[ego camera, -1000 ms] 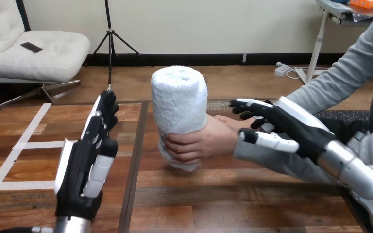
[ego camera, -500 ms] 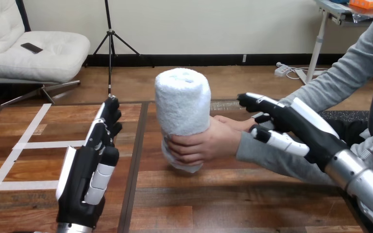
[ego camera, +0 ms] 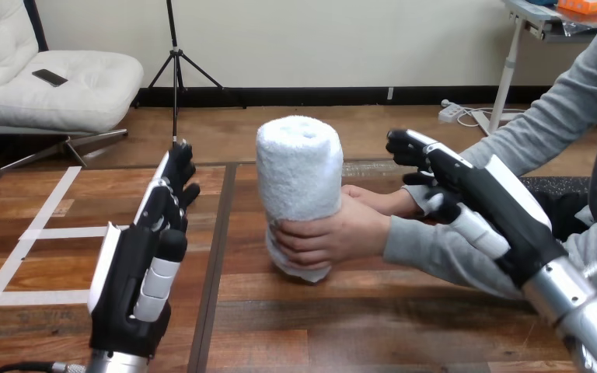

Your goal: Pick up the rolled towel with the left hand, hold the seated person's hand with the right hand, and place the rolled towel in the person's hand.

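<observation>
The white rolled towel (ego camera: 298,175) stands upright above the table, gripped low down by the person's hand (ego camera: 334,235), which comes in from the right on a grey sleeve. A second hand of the person (ego camera: 377,200) shows just behind it. My left hand (ego camera: 141,264) is at the left, apart from the towel, its fingers straight and pointing away from me, holding nothing. My right hand (ego camera: 470,202) hovers above the person's forearm at the right, fingers relaxed and spread, not closed round the wrist.
The wooden table (ego camera: 295,311) has white tape lines (ego camera: 27,233) at its left side. A dark seam (ego camera: 216,256) runs front to back between my left hand and the towel.
The person has carried the towel a little to the right and lower. My right hand has lifted and drawn back to the right, off the person's wrist. My left hand has stayed about where it was.
</observation>
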